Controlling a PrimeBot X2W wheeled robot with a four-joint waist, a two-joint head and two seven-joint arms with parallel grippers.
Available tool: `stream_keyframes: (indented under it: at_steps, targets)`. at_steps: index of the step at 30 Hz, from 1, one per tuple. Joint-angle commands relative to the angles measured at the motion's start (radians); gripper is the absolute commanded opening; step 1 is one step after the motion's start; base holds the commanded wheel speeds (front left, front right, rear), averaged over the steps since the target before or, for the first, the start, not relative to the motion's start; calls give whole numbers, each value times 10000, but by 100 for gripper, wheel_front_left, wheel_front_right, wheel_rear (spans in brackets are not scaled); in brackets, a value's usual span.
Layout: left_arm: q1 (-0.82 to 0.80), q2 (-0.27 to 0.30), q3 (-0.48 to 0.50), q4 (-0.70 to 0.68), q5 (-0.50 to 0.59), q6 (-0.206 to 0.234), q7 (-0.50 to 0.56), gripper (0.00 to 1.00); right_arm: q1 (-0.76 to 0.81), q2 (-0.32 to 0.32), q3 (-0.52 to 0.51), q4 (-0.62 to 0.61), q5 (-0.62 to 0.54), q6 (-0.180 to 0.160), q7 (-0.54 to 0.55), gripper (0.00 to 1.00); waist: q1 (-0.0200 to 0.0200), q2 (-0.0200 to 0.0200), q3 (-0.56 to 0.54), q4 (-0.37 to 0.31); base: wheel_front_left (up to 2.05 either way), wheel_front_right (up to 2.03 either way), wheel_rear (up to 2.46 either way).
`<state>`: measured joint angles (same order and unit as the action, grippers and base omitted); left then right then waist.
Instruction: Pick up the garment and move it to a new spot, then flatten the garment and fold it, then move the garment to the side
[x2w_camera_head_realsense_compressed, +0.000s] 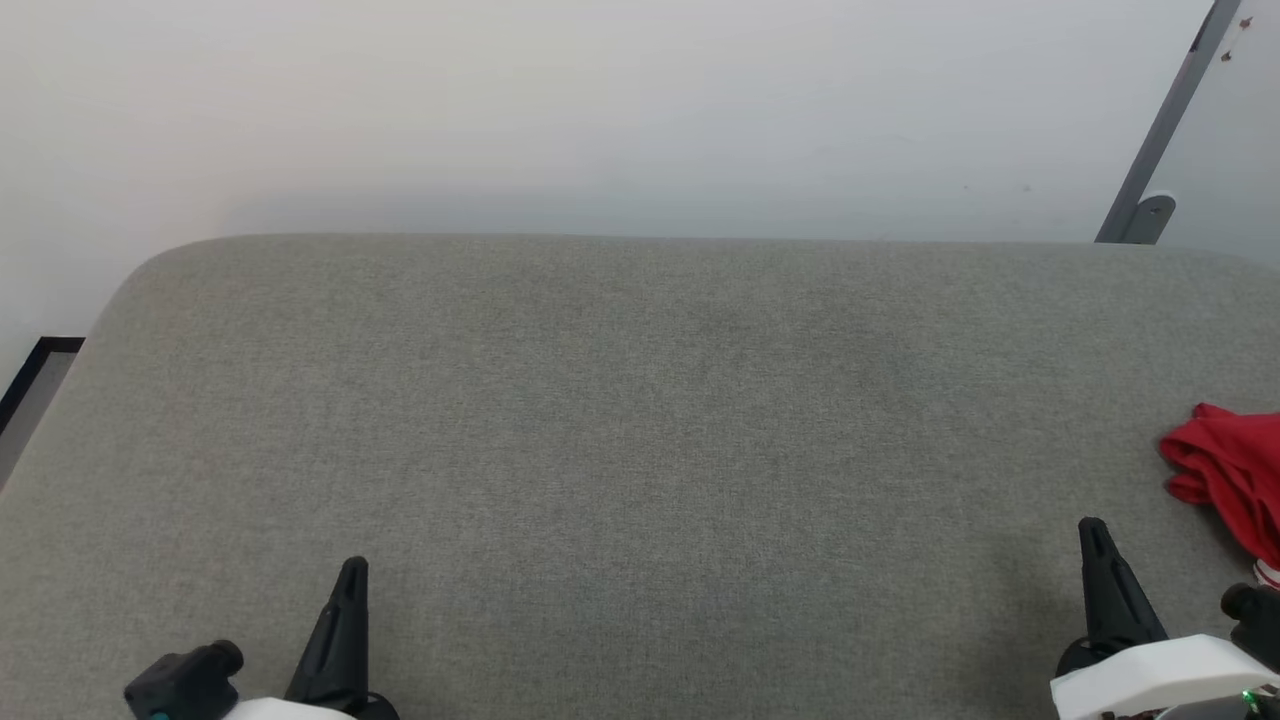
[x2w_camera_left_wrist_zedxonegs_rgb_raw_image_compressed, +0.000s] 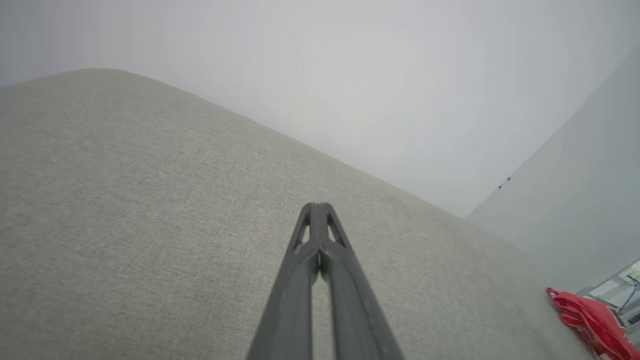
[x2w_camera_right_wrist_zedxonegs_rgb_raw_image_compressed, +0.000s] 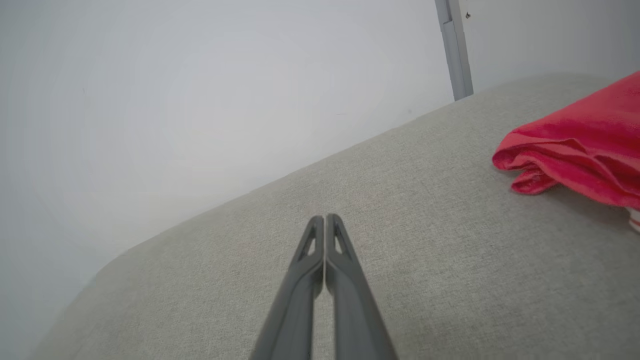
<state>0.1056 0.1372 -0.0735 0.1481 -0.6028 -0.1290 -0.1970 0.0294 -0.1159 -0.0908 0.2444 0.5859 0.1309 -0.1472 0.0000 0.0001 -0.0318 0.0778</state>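
While your left gripper (x2w_camera_head_realsense_compressed: 353, 572) and right gripper (x2w_camera_head_realsense_compressed: 1093, 530) rest empty with fingers pressed together, spread the right one, then reach for the crumpled red jersey garment (x2w_camera_head_realsense_compressed: 1232, 470) at the grey fabric cushion (x2w_camera_head_realsense_compressed: 640, 430)'s right edge and pinch a thick fold.

Left gripper (x2w_camera_left_wrist_zedxonegs_rgb_raw_image_compressed: 318, 207) fingers pressed together, empty, above grey fabric surface (x2w_camera_left_wrist_zedxonegs_rgb_raw_image_compressed: 150, 225). Garment (x2w_camera_left_wrist_zedxonegs_rgb_raw_image_compressed: 590, 322) bunched red at lower right edge, well apart. Pale wall (x2w_camera_left_wrist_zedxonegs_rgb_raw_image_compressed: 350, 75) behind.

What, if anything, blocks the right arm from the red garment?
Nothing visible, so probably yes: the garment lies bunched close beside the right gripper, whose shut jaws must open first.
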Motion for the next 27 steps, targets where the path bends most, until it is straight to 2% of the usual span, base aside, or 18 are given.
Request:
stream_keyframes:
  at_steps: [1, 27]
  targets:
    - [-312, 51, 102, -94, -364, -1, 82, 0, -329, -21, -32, -142, 359, 0, 76, 0, 0, -1, 4, -8, 0, 0, 0]
    - [-996, -143, 560, 267, -3974, -13, 1015, 0, -735, 221, -103, -110, 3884, -1, 976, 0, 0, -1, 91, -202, 0, 0, 0]
